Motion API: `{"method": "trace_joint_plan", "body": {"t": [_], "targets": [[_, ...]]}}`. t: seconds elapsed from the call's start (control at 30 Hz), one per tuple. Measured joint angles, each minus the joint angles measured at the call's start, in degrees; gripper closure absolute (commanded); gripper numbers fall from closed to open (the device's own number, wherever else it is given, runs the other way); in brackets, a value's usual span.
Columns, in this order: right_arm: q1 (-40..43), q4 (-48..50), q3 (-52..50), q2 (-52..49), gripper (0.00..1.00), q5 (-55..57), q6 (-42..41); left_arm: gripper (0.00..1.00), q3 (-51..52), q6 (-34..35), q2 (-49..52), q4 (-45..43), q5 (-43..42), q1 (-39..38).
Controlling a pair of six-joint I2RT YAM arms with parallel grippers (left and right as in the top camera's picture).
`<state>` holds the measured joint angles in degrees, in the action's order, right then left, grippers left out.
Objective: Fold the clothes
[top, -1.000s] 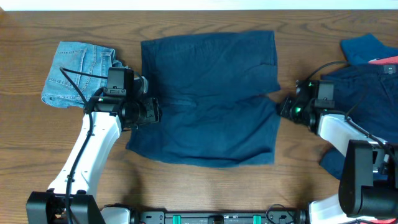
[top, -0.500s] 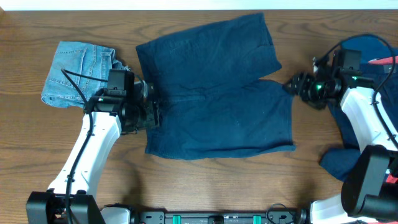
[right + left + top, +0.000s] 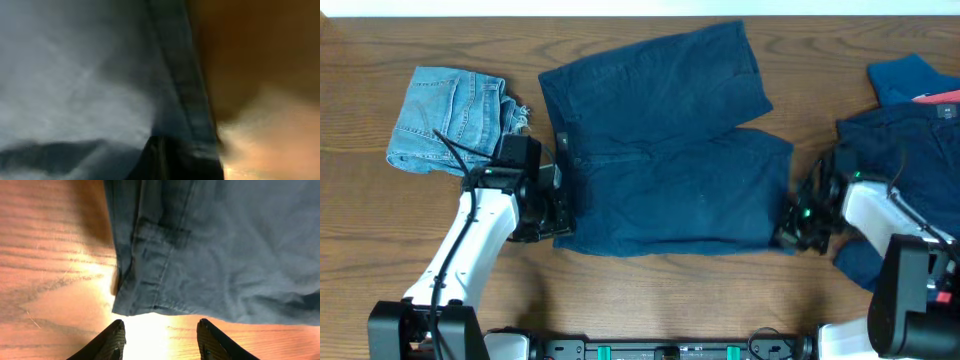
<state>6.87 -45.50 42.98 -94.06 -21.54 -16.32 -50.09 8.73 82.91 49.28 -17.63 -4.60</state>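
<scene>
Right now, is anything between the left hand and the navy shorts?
Nothing visible. The open left hand sits just off the waistband corner of the shorts, with only bare table between.

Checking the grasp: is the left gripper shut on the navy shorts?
No, the left gripper is open over the table, just short of the navy shorts.

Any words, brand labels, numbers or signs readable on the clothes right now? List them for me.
No readable text anywhere.
navy shorts: plain cloth, no tag or print showing in the overhead or left wrist view.
denim shorts: no patch or label visible.
red garment: only a sliver shows, nothing legible.
Right wrist view: too blurred to read anything.
</scene>
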Motion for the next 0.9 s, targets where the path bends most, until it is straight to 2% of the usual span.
{"method": "trace_joint_plan", "body": {"t": [0.13, 0.3, 0.43, 0.57, 0.7, 0.87, 0.9], "targets": [[0.0, 0.8, -2.1, 1.7, 0.96, -1.5, -0.6, 0.42, 0.1, -0.2, 0.0, 0.3, 0.0, 0.0], [1.8, -2.3, -0.6, 1.7, 0.75, -1.1, 0.3, 0.34, 0.1, -0.1, 0.0, 1.9, 0.0, 0.0], [3.0, -5.8, 3.8, 2.3, 0.64, -2.3, 3.3, 0.33, 0.2, -0.1, 0.0, 4.0, 0.0, 0.0], [3.2, -7.5, 8.8, 6.4, 0.59, -4.0, 5.2, 0.32, 1.0, 0.0, 0.0, 3.2, 0.0, 0.0], [3.2, -9.8, 11.6, 12.2, 0.53, -5.3, 5.9, 0.31, 4.7, 1.0, 0.0, -1.7, 0.1, 0.0], [3.2, -14.8, 11.8, 18.4, 0.48, -6.1, 5.7, 0.33, 10.5, 5.3, 1.3, -10.1, 2.7, 0.0], [3.2, -16.2, 11.8, 18.8, 0.47, -6.0, 5.2, 0.36, 11.2, 6.3, 1.9, -10.9, 3.0, 0.0]]}}
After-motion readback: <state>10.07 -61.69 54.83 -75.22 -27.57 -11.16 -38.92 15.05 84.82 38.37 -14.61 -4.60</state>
